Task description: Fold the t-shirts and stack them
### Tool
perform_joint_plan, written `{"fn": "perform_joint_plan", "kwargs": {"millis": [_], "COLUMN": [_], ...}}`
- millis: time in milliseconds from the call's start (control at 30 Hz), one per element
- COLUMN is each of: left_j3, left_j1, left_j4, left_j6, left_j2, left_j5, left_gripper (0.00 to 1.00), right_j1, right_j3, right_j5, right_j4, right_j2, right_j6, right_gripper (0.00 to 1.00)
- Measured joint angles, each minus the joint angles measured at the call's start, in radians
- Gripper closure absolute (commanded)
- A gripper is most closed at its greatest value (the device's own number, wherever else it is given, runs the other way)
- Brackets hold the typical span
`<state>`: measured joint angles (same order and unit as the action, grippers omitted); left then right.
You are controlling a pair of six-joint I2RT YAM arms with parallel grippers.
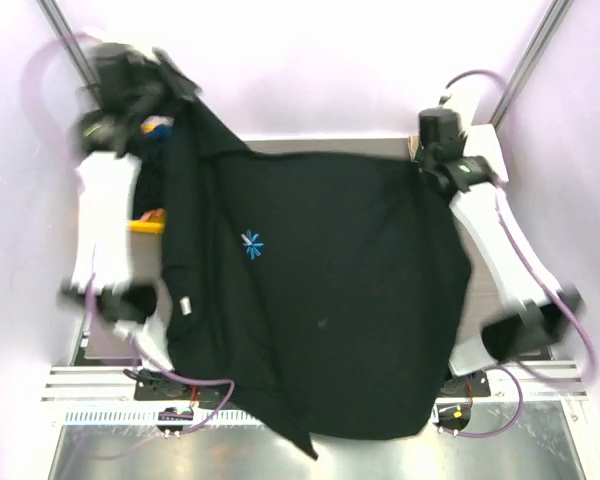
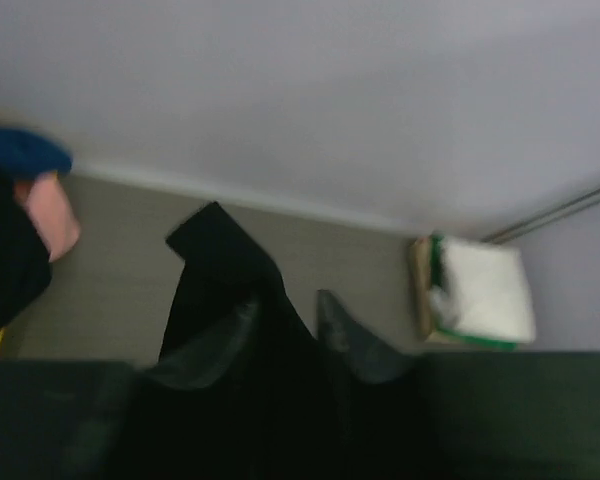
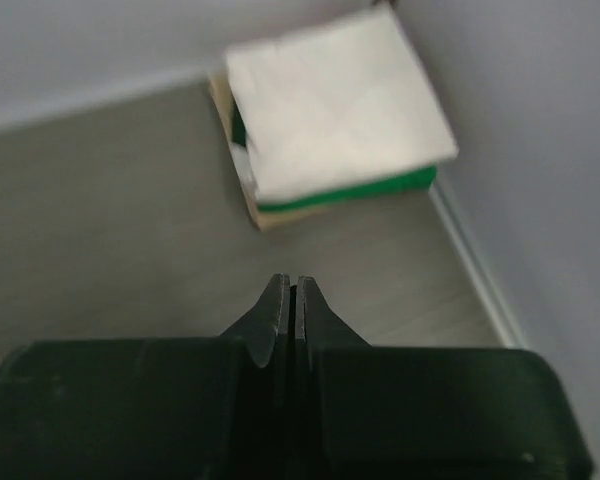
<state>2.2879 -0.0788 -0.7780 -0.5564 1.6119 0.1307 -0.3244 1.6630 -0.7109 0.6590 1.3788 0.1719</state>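
A large black t-shirt (image 1: 330, 300) with a light-blue starburst mark (image 1: 252, 244) hangs spread between my two grippers and covers most of the table. My left gripper (image 1: 185, 95) holds its far-left corner raised. In the left wrist view black cloth (image 2: 220, 270) sits between the left gripper's (image 2: 285, 325) fingers. My right gripper (image 1: 425, 165) holds the far-right corner; in its wrist view the right gripper (image 3: 293, 300) has its fingers pressed together on a thin dark layer. A folded stack, white t-shirt (image 3: 335, 100) over green t-shirt (image 3: 360, 190), lies at the far right corner.
The stack also shows in the left wrist view (image 2: 480, 295). Blue cloth (image 2: 20, 150) and pink cloth (image 2: 52, 215) lie at the far left. A bit of the yellow tray (image 1: 145, 225) shows beside the left arm. Walls close in on three sides.
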Motion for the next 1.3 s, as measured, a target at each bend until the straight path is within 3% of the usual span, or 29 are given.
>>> {"fn": "perform_joint_plan", "kwargs": {"millis": [67, 100, 133, 200, 233, 333, 500, 600, 700, 1000, 1300], "left_j3": [-0.006, 0.011, 0.057, 0.136, 0.129, -0.071, -0.426, -0.526, -0.573, -0.658, -0.631], "left_j1": [0.003, 0.004, 0.005, 0.005, 0.005, 0.001, -0.007, -0.024, -0.059, -0.146, -0.159], "left_j4": [-0.042, -0.079, -0.139, -0.230, -0.254, -0.295, -0.237, -0.161, -0.088, 0.041, 0.087], "left_j6": [0.037, 0.058, 0.073, 0.098, 0.106, 0.123, 0.119, 0.117, 0.111, 0.032, -0.030], "left_j2": [0.187, 0.289, 0.416, 0.617, 0.669, 0.682, 0.398, 0.200, 0.104, 0.356, 0.484], "left_j5": [0.015, 0.026, 0.039, 0.053, 0.052, 0.031, -0.003, -0.019, -0.033, -0.030, -0.013], "left_gripper": [0.35, 0.30, 0.28, 0.23, 0.22, 0.17, 0.17, 0.19, 0.24, 0.29, 0.35], "right_j1": [0.080, 0.126, 0.159, 0.206, 0.217, 0.210, 0.184, 0.179, 0.168, 0.113, 0.110], "right_j3": [-0.097, -0.138, -0.164, -0.169, -0.167, -0.167, -0.246, -0.311, -0.361, -0.534, -0.548], "right_j5": [0.049, 0.079, 0.106, 0.150, 0.171, 0.220, 0.310, 0.383, 0.469, 0.595, 0.620], "right_j4": [0.006, 0.013, 0.024, 0.050, 0.055, 0.060, 0.003, -0.018, -0.052, -0.104, -0.129], "right_j2": [0.121, 0.183, 0.237, 0.309, 0.331, 0.330, 0.209, 0.132, 0.100, 0.094, 0.085], "right_j6": [0.049, 0.074, 0.101, 0.126, 0.137, 0.150, 0.166, 0.176, 0.192, 0.220, 0.220], "right_gripper": [0.95, 0.60, 0.44, 0.24, 0.22, 0.20, 0.20, 0.21, 0.21, 0.22, 0.22]}}
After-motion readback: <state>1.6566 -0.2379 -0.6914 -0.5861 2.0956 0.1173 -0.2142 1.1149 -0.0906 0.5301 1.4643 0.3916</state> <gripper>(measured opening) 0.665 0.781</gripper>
